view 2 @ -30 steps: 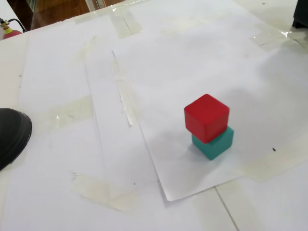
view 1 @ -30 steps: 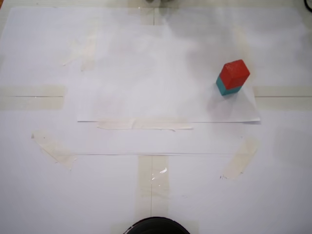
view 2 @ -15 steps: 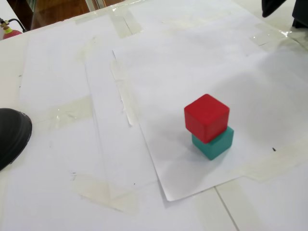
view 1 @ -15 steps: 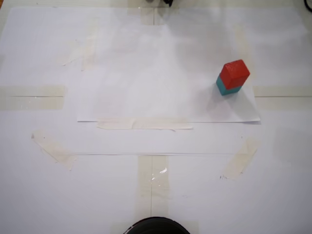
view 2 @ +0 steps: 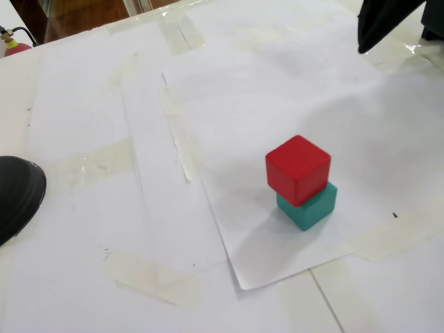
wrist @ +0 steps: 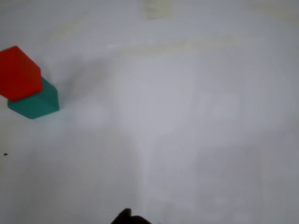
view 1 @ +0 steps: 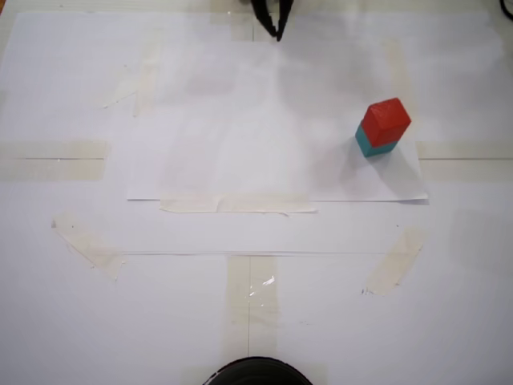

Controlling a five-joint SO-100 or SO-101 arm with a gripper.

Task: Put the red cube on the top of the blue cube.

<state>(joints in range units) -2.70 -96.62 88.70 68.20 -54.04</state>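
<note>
The red cube [view 1: 386,120] sits on top of the blue cube [view 1: 370,146], which is teal, at the right of the paper sheet, turned a little askew to it. The stack also shows in the wrist view at the left, red cube [wrist: 18,74] over blue cube [wrist: 37,102], and in the other fixed view, red cube [view 2: 297,170] over blue cube [view 2: 312,208]. My gripper [view 1: 277,34] is far from the stack at the top edge, its black fingers meeting in a point, holding nothing. It shows at the top right in the other fixed view [view 2: 362,47].
A white paper sheet [view 1: 240,160] is taped to the white table with several beige tape strips [view 1: 236,205]. A black rounded object [view 1: 256,373] lies at the bottom edge and also shows at the left in the other fixed view [view 2: 14,194].
</note>
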